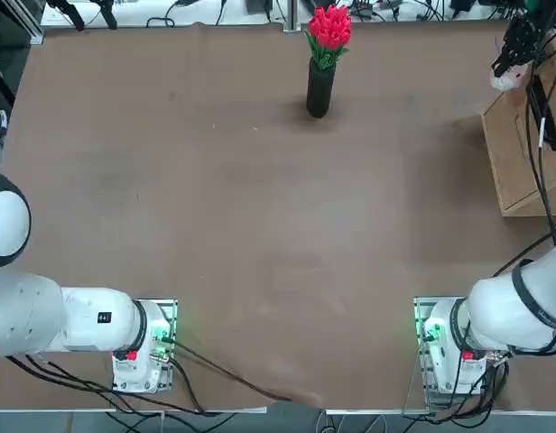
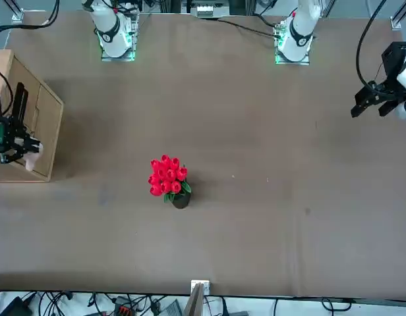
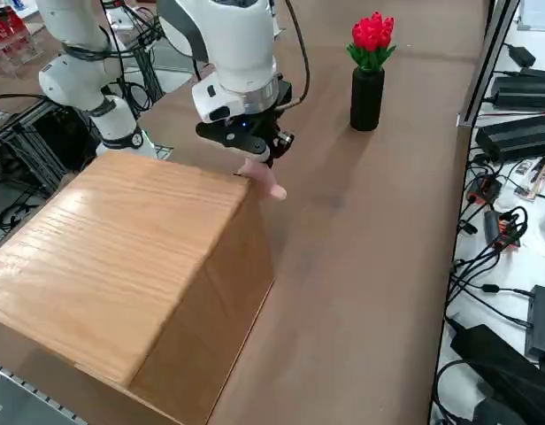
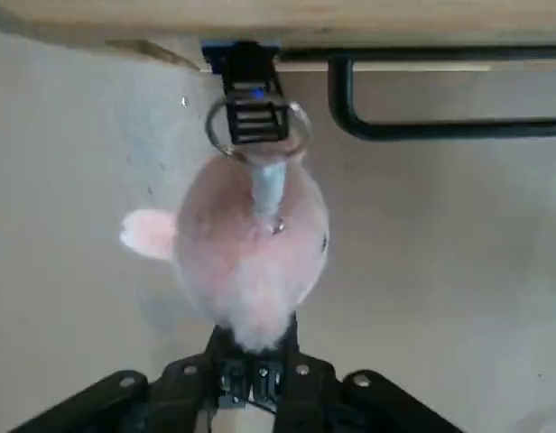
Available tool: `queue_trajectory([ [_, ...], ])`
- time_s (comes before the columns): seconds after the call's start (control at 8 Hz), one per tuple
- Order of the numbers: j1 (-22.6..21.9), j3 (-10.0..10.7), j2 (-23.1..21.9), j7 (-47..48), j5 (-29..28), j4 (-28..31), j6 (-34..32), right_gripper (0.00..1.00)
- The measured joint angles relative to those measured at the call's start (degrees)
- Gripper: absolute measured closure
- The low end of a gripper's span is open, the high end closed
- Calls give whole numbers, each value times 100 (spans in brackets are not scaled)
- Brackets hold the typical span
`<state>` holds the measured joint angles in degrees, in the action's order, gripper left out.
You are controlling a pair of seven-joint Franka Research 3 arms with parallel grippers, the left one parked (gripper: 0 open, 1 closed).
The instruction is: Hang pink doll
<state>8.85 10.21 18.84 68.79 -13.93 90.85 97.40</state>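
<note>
Seen from the robot's right side, a light wooden box (image 3: 131, 266) fills the left, sitting on the brown table (image 3: 361, 266). Just past its far top corner, the right gripper (image 3: 255, 159) hangs with its black fingers pinching the small pink and cream plush doll (image 3: 265, 181), which dangles beside the box's upper edge. Close up, the doll's (image 4: 251, 262) metal key ring (image 4: 257, 126) sits at a black hook (image 4: 246, 68) under the box edge. Further right stands a black vase of red tulips (image 3: 368, 75).
</note>
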Motion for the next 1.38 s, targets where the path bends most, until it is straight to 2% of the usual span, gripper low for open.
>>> queue_trajectory([
  [0.12,34,0,43,-171,-74,5,13,95],
  [0.5,89,0,69,-412,-146,-11,36,44],
  [0.75,125,-3,21,-452,-146,-26,20,2],
  [1.0,19,-163,-155,-1056,9,-68,-199,0],
  [1.12,-213,-272,-330,-1764,255,-90,-374,0],
  [1.38,-753,-348,-595,-3444,550,-90,-548,0],
])
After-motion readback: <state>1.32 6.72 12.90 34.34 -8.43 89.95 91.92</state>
